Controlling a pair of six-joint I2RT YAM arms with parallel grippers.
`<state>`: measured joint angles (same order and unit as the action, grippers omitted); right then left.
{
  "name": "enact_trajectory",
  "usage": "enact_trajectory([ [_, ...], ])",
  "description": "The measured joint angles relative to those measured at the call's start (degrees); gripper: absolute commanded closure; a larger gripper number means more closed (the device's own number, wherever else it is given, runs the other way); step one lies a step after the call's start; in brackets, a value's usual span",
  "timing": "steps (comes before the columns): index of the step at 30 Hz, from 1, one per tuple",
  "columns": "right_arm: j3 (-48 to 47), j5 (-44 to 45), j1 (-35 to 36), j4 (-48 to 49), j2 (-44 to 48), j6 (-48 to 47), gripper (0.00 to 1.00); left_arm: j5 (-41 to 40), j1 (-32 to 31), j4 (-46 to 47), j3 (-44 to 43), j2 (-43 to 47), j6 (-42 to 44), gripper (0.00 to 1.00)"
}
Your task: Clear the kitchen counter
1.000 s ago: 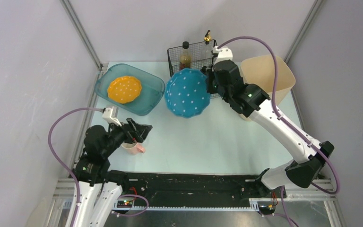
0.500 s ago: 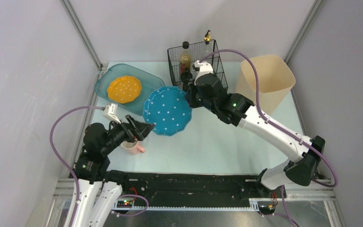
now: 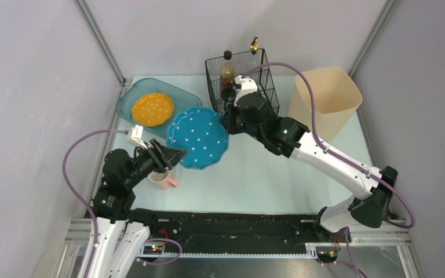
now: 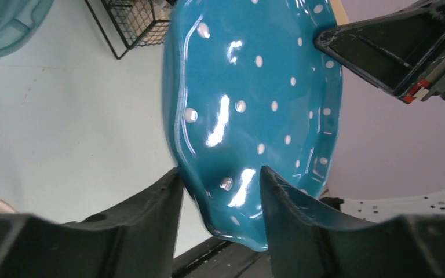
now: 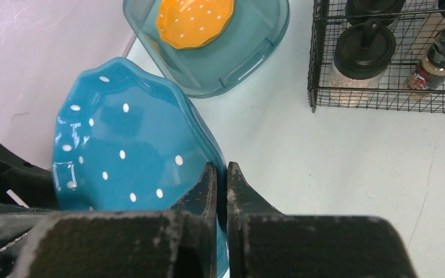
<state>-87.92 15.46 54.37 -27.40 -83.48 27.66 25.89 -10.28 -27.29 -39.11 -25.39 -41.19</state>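
Observation:
A blue white-dotted plate (image 3: 199, 138) hangs tilted above the kitchen counter (image 3: 278, 168), between both arms. My right gripper (image 3: 227, 121) is shut on its right rim, and in the right wrist view the fingers (image 5: 208, 185) pinch that edge of the plate (image 5: 121, 156). My left gripper (image 3: 171, 157) is closing on the opposite rim. In the left wrist view the plate's rim is between the fingers, which are still apart. A pink mug (image 3: 163, 180) stands on the counter under the left gripper.
A teal tub (image 3: 179, 92) at the back left holds an orange dotted plate (image 3: 152, 109). A black wire basket (image 3: 246, 63) with bottles stands at the back middle, and a beige bin (image 3: 324, 98) stands to its right.
My right arm carried the blue plate left and nearer, from beside the basket to the left gripper. The left jaws, wide before, are closing in on the plate's rim.

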Motion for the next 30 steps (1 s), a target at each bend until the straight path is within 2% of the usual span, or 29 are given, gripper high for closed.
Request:
enact_trajectory([
  [2, 0.5, 0.0, 0.2, 0.5, 0.0, 0.0, 1.0, -0.2, 0.0, 0.1, 0.0, -0.1, -0.4, 0.69],
  [5, 1.8, 0.4, -0.2, 1.7, 0.3, 0.3, 1.0, -1.3, 0.1, -0.5, 0.3, -0.3, -0.9, 0.85],
  [6, 2.2, 0.4, -0.3, 2.0, 0.4, 0.3, 1.0, -1.4, 0.1, -0.5, 0.4, -0.6, -1.5, 0.95],
  [8, 3.2, 0.5, -0.4, 2.6, 0.7, 0.5, 1.0, -1.6, 0.1, -0.5, 0.4, -1.0, -1.9, 0.99],
  [26, 7.3, -3.6, -2.8, 5.7, 0.7, 4.8, 1.0, -5.7, 0.1, -0.5, 0.2, -1.4, -5.0, 1.0],
  [30, 7.5, -5.4, -3.6, 6.3, -0.2, 5.8, 0.95, -7.0, 0.1, -0.5, 0.1, -1.2, -5.9, 1.0],
])
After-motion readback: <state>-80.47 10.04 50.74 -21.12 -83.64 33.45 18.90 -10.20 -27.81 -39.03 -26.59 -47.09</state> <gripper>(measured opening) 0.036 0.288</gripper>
